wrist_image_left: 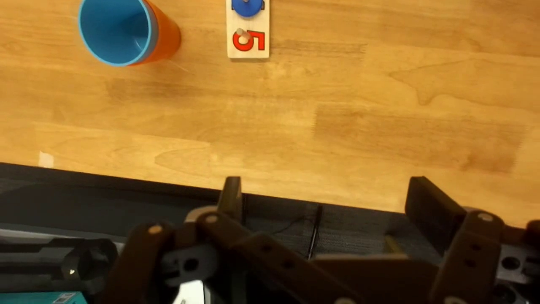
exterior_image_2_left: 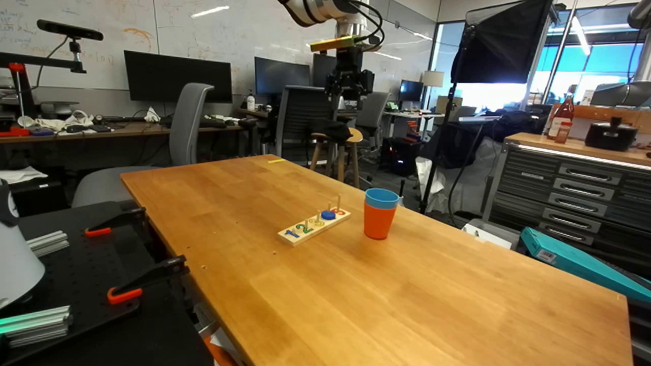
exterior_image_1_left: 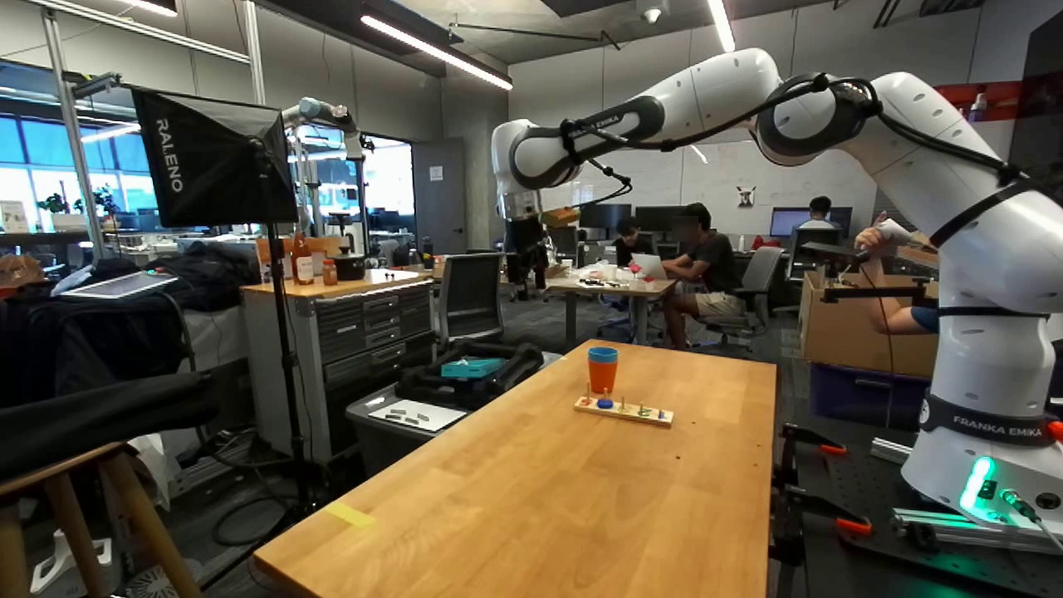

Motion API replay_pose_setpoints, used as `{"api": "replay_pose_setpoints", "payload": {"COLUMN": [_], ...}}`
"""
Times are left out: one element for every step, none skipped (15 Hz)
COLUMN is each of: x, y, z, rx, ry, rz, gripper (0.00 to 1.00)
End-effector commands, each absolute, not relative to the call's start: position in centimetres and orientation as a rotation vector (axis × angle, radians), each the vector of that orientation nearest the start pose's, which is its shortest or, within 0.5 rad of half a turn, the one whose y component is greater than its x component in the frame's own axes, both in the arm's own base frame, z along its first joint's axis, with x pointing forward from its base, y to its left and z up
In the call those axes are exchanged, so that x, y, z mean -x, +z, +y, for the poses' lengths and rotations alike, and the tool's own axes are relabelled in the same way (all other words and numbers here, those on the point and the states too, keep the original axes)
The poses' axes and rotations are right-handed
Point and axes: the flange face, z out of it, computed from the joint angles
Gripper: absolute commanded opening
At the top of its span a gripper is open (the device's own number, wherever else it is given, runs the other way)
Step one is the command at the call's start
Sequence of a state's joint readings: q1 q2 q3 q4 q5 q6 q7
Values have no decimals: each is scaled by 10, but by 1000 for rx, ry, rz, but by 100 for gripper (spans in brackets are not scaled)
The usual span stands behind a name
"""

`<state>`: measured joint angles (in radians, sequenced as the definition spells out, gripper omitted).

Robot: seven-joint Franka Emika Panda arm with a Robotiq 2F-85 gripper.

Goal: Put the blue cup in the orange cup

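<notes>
the tool (wrist_image_left: 324, 192) is spread wide, higher than the blue cup (exterior_image_2_left: 381, 198) and well apart from it. the cup sits inside the orange cup (exterior_image_2_left: 379, 223), its rim showing on top, upright on the worktop (exterior_image_2_left: 432, 284), upper left in the wrist view.

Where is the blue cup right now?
Nested in the orange cup, the blue cup stands at the wrist view's upper left, beside the numbered peg board on the wooden table.

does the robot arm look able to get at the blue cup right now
Probably yes: the gripper is open, nothing seems to block the blue cup from above, and its rim sticks out of the orange cup. The gripper would first need to move across and down.
</notes>
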<state>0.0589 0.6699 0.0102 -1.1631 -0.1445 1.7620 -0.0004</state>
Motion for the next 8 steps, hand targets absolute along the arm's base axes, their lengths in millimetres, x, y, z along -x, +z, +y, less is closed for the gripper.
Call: {"api": "replay_pose_setpoints", "payload": {"x": [-739, -738, -737, -737, -737, -737, -737, -737], "y": [433, 438, 421, 427, 430, 431, 431, 431], "z": [25, 22, 27, 24, 22, 21, 21, 21], "rx": [3212, 3188, 3234, 3221, 3217, 3214, 3212, 3210], "ry": [38, 69, 58, 63, 65, 63, 63, 64], "rz": [-97, -39, -103, -85, -75, -70, -68, -67], "gripper": [100, 100, 100, 100, 100, 100, 100, 100]}}
